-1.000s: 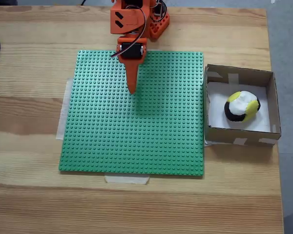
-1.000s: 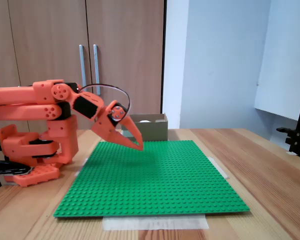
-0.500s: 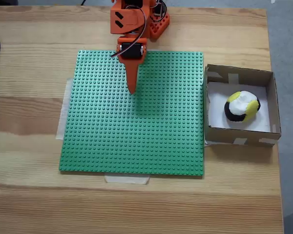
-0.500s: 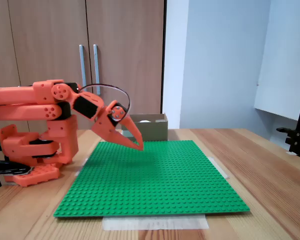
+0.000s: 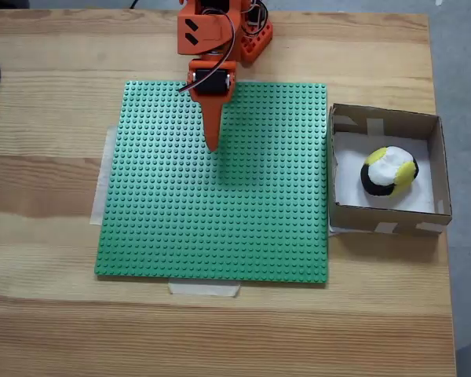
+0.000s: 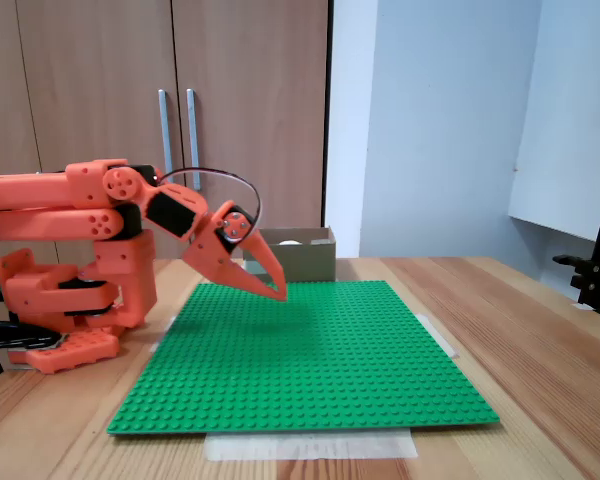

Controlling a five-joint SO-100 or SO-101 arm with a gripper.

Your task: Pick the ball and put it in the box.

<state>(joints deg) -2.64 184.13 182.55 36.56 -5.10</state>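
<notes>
Yellow, black and white patched soft ball (image 5: 388,172) already sits in the shallow brown cardboard box (image 5: 383,219) near the bench's right edge, orange jaws (image 5: 212,146) clenched and empty over the green studded baseplate (image 5: 212,228); only risk I see: a sweep toward the box nudging it.

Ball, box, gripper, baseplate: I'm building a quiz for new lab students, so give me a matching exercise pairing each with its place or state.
Column 1:
1. ball
2. box
3. gripper
4. green baseplate

Column 2:
A. taped flat to the wooden table
B. closed and empty, above the studded surface
C. lying on a white inner floor
D. standing just off the plate's right edge in the top-down fixed view

Pairs: 1-C, 2-D, 3-B, 4-A
</notes>
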